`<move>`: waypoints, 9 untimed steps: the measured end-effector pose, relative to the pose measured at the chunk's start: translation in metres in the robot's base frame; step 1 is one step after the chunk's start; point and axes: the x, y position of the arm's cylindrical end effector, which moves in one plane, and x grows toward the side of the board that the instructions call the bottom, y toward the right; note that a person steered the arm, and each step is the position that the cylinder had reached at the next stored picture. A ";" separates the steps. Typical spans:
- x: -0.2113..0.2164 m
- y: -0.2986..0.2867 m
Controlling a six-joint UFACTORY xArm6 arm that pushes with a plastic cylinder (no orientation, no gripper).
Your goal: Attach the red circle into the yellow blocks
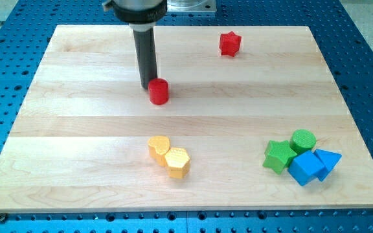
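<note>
Red circle [158, 91] is sitting on the table [76, 129], touching my tip [147, 87] on its left; no claw is showing. Two yellow blocks [169, 156] are touching below it. Red star [229, 44] is lying near the top. Two green [291, 149] and two blue blocks [313, 166] are clustering at the right.

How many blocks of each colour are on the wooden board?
Red: 2, a circle by my tip and a star.
Yellow: 2, a heart touching a hexagon.
Green: 2, a star and a circle.
Blue: 2, a cube and a triangle.
Total: 8
</note>
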 end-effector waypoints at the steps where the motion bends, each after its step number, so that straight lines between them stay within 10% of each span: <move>1: 0.049 0.000; 3: -0.002 0.056; 5: 0.089 0.042; 7: 0.043 0.004; 9: 0.092 -0.045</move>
